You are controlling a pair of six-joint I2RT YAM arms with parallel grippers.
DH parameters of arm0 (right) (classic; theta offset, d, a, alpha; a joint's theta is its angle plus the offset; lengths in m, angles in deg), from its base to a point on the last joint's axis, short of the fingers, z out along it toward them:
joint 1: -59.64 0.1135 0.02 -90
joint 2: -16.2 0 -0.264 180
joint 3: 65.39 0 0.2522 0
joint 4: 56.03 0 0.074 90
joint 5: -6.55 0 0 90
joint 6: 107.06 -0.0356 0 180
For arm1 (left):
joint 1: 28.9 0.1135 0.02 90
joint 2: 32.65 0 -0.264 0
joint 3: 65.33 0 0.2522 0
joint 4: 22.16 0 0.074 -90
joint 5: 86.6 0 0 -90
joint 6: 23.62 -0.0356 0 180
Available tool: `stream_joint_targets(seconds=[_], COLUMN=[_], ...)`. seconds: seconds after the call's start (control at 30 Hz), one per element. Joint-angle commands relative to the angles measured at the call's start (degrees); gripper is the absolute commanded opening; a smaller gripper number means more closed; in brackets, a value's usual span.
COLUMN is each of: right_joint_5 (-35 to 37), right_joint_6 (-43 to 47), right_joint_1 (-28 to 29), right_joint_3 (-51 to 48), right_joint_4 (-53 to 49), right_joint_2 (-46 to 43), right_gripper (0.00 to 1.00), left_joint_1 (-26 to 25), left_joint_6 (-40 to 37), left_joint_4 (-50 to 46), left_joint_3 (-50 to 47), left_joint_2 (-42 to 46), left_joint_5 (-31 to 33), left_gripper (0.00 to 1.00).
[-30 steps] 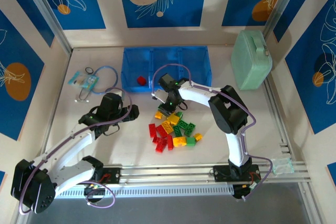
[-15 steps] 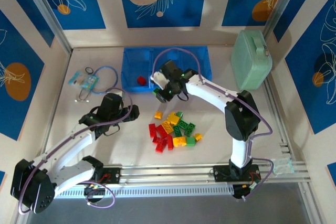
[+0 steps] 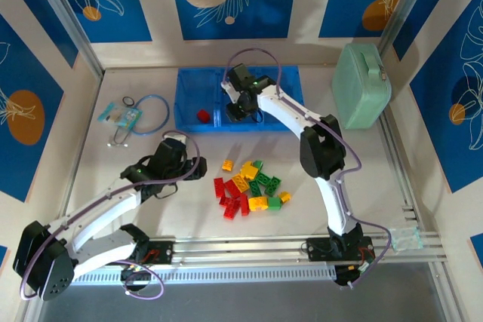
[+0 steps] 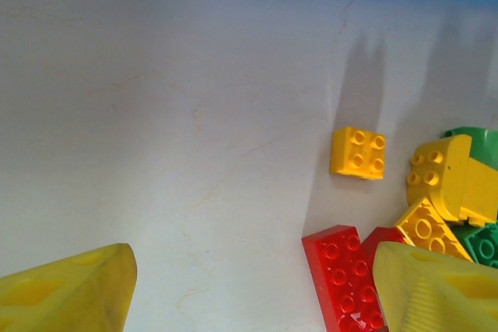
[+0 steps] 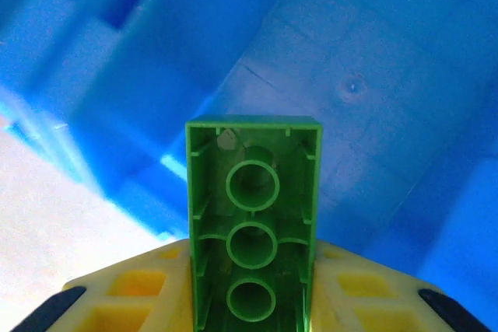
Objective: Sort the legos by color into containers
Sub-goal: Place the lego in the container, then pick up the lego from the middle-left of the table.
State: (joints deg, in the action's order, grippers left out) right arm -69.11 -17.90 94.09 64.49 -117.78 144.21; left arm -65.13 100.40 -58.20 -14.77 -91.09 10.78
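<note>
Your green lego (image 5: 253,239) hangs over the middle compartment of the blue tray (image 3: 198,84), pinched between the jaws of the right gripper (image 3: 240,105). Most other legos (image 3: 249,186) lie heaped on the tabletop (image 4: 156,114). Your left gripper (image 4: 249,285) hovers just beside them, jaws wide and empty.

Right wrist: green brick (image 5: 253,231) between my fingers (image 5: 132,301), near end cut off by frame. Left wrist: 2 red bricks (image 4: 342,274) partly behind my fingertip (image 4: 436,289).

White table (image 3: 196,220): blue tray (image 3: 192,92) back, lego pile (image 3: 249,186) centre, mint case (image 3: 361,86) right.
</note>
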Motion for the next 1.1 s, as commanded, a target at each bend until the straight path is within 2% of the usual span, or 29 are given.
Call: stream_joint_targets(seconds=[0.0, 0.1, 0.23, 0.37, 0.57, 0.8, 1.07], right_joint_5=[1.6, 1.6, 2.5, 3.5, 3.2, 1.1, 0.4], right_joint_6=[-1.9, -2.0, -2.3, -2.6, -3.8, -7.4, -12.1], right_joint_1=[-0.5, -0.5, -0.2, 0.1, 0.6, 0.6, -0.2], right_joint_3=[4.5, 5.9, 6.5, 5.8, 1.4, -12.4, -26.5], right_joint_4=[-4.0, -4.5, -5.1, -4.8, -3.5, 2.7, 7.1], right_joint_2=[1.2, 2.0, 1.6, -0.6, -7.6, -20.6, -31.3], right_gripper=[0.35, 0.38, 0.50, 0.56, 0.57, 0.57, 0.57], left_joint_1=[-1.5, -2.5, -4.1, -6.2, -9.5, -13.0, -15.3], left_joint_6=[-0.6, -0.1, 0.7, 1.3, 3.2, 5.7, 8.8], left_joint_4=[0.2, 0.7, 0.9, 0.9, 1.3, 0.3, 0.0], left_joint_3=[1.2, 1.4, 2.5, 4.1, 6.3, 8.2, 8.2], left_joint_2=[-1.2, -2.7, -5.5, -8.7, -13.9, -20.2, -24.3], left_joint_5=[-0.3, -1.0, -1.4, -1.5, -1.8, -1.7, -1.4], left_gripper=[0.79, 0.79, 0.79, 0.79, 0.79, 0.75, 0.70])
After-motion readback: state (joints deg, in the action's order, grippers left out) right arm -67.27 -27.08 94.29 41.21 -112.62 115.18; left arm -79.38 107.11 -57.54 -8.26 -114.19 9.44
